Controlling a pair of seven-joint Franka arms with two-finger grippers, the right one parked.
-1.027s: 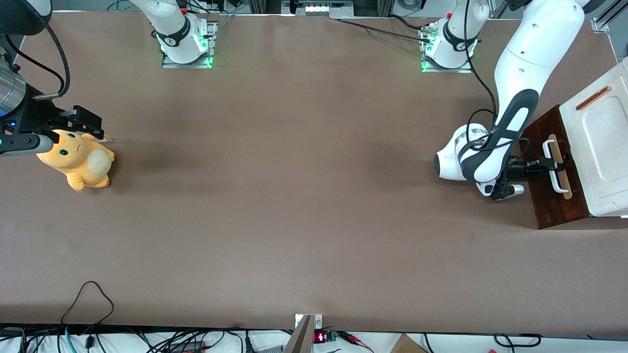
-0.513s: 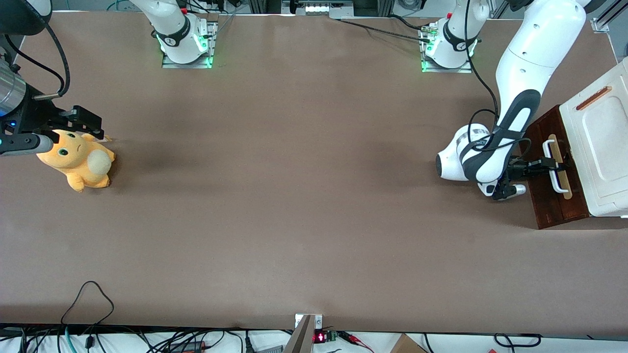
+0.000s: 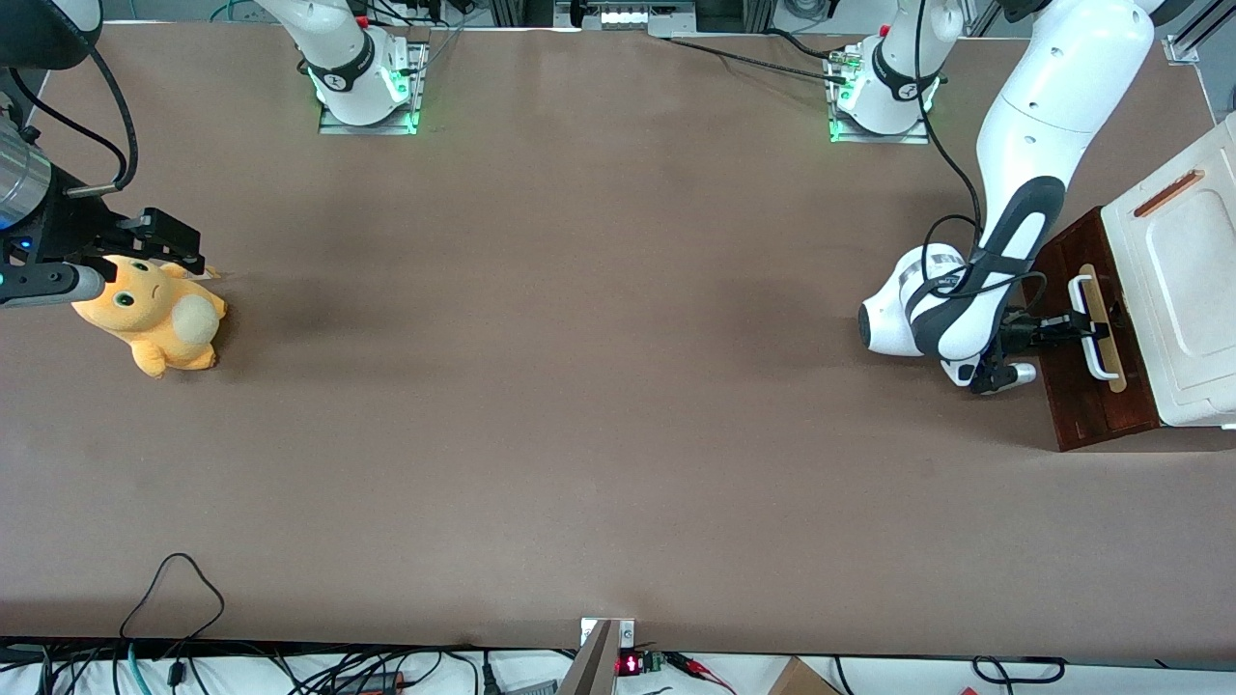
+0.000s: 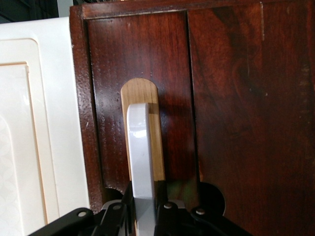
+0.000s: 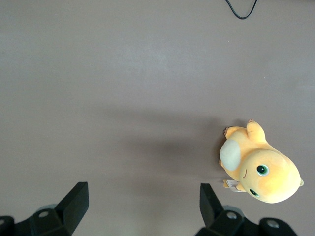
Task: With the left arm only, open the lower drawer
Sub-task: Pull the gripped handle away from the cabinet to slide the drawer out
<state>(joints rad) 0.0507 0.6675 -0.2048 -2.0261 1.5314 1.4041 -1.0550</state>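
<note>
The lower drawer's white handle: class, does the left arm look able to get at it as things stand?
Probably yes. The left arm's gripper is already at the white handle of the lower drawer, the bar running between its jaws, nothing in between.

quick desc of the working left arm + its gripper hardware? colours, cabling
The left arm is glossy white with dark grey joint bands and a black cable looped along its wrist. Its gripper is black, two-fingered, sitting at the lower drawer's white handle.

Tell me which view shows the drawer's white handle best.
The left wrist view: the white bar handle stands low in the centre, with the gripper around its middle. The front view shows it small; the right wrist view shows none of it.
</note>
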